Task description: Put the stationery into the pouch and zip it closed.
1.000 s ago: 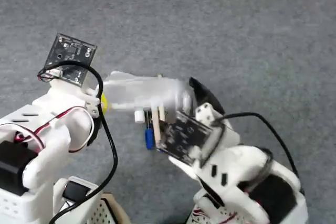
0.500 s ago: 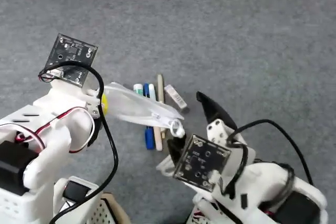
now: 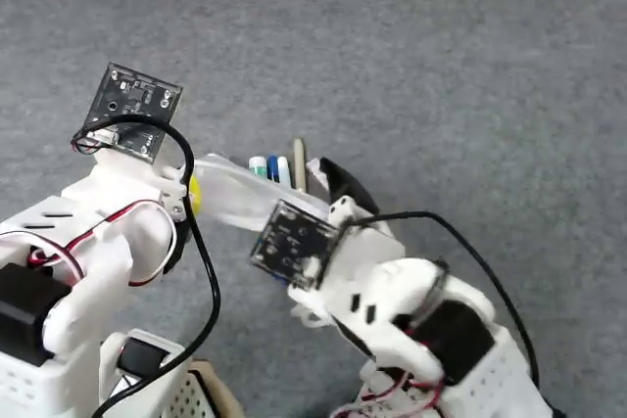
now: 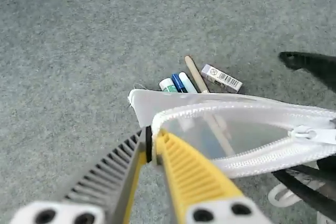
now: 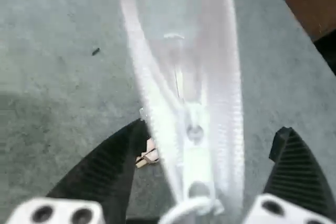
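Here the clear pouch (image 4: 247, 129) hangs out from the left gripper (image 4: 152, 139), whose yellow and grey jaws are pinched tight on the pouch's corner, at the end of its white zipper. From that grip the pouch stretches toward the right gripper (image 5: 212, 126), its mouth gaping between the two zipper rows. The right gripper's black jaws stand wide apart, one on each side of the pouch's far end, holding nothing. The zipper slider (image 5: 194, 132) sits between them.

The stationery lies on the grey table (image 3: 470, 75), just beyond the left gripper's tips and partly under the pouch. The wooden stick (image 4: 193, 73) is the longest piece and runs on behind the clear wall. Beside it lie three pens (image 4: 177, 83), green-and-white, blue and white, packed side by side, and on the stick's other side a small box (image 4: 221, 78). Shapes show through the pouch's wall, but whether anything is inside it or merely beneath cannot be told.

Half a second ago the right arm was drawn back from the pouch, with the slider and the pens' near ends in the open. It has since swung in over that end, and its wrist board covers them in the high view. The left gripper's hold is unchanged.
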Tool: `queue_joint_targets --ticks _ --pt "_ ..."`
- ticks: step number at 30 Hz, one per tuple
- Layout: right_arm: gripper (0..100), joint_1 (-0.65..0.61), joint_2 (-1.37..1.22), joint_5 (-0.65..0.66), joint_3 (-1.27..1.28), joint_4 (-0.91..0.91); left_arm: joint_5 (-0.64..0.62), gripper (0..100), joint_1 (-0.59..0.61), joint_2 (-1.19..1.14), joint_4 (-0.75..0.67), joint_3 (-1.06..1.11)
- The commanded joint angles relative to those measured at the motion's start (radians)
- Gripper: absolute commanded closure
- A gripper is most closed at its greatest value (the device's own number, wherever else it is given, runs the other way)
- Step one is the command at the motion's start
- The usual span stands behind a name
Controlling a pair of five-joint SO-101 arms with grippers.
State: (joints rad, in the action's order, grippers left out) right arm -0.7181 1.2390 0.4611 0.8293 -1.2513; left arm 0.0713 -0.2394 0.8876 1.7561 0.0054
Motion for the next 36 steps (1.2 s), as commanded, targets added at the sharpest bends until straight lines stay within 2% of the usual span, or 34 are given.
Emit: queue_joint_targets --ticks 1,9,16,20,30,36 --pt "61.7 0.058 0.002 0.002 0.039 0.061 -0.009 97 -0.012 0.011 0.003 -0.038" --pt "62.9 0.068 0.002 0.002 0.059 0.068 -0.009 97 -0.012 0.011 0.003 -0.038" --pt "88.5 0.066 0.007 0.002 0.059 0.098 -0.009 97 -0.012 0.011 0.003 -0.038" --pt "97.6 0.068 0.007 0.002 0.059 0.140 -0.009 97 -0.012 0.011 0.003 -0.038" --pt "98.5 0.069 0.007 0.002 0.059 0.152 -0.009 97 -0.012 0.011 0.003 -0.036" --pt "98.6 0.068 0.008 0.002 0.059 0.152 -0.002 97 -0.010 0.011 -0.012 0.087"
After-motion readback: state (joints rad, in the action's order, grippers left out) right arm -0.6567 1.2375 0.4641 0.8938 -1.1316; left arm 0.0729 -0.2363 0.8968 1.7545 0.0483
